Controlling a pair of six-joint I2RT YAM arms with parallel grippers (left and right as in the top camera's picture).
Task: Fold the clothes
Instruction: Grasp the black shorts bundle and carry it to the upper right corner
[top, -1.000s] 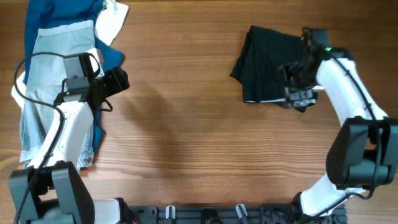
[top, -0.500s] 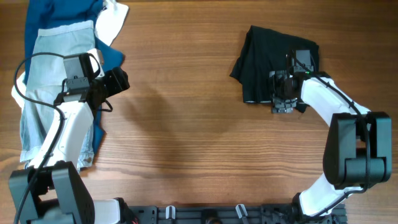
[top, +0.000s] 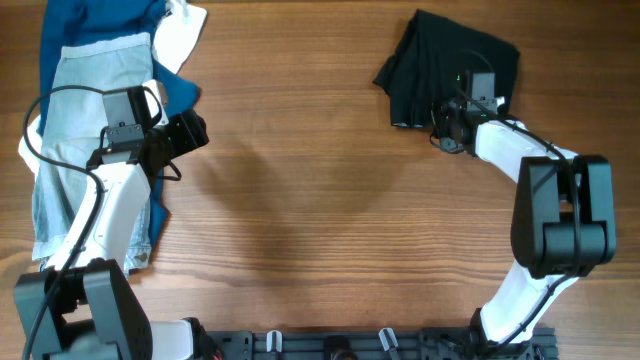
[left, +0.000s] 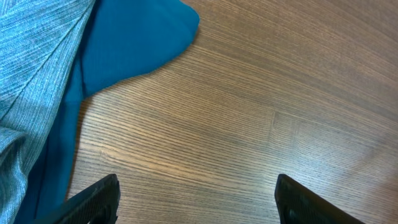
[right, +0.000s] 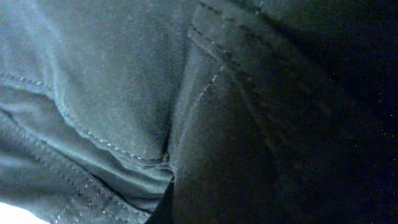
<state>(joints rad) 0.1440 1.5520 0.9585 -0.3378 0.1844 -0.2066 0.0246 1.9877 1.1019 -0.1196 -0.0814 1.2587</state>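
The clothes, black shorts (top: 440, 60), lie bunched at the far right of the table. My right gripper (top: 447, 125) is at their near edge, shut on the fabric. Dark stitched cloth of the shorts (right: 124, 81) fills the right wrist view and hides the fingers. My left gripper (top: 192, 130) hovers open at the left of the table, beside the pile of other garments. In the left wrist view the left gripper (left: 196, 193) holds nothing, with only bare wood between its fingertips (left: 99, 196).
Pale blue denim shorts (top: 85, 90) lie along the left edge over a dark blue garment (top: 90, 20), with a white cloth (top: 180, 35) at the far left. A corner of the blue garment (left: 130, 37) reaches close to the left gripper.
The right gripper moved in over the near edge of the black shorts and shut. The shorts shifted toward the far edge. The left arm did not move.
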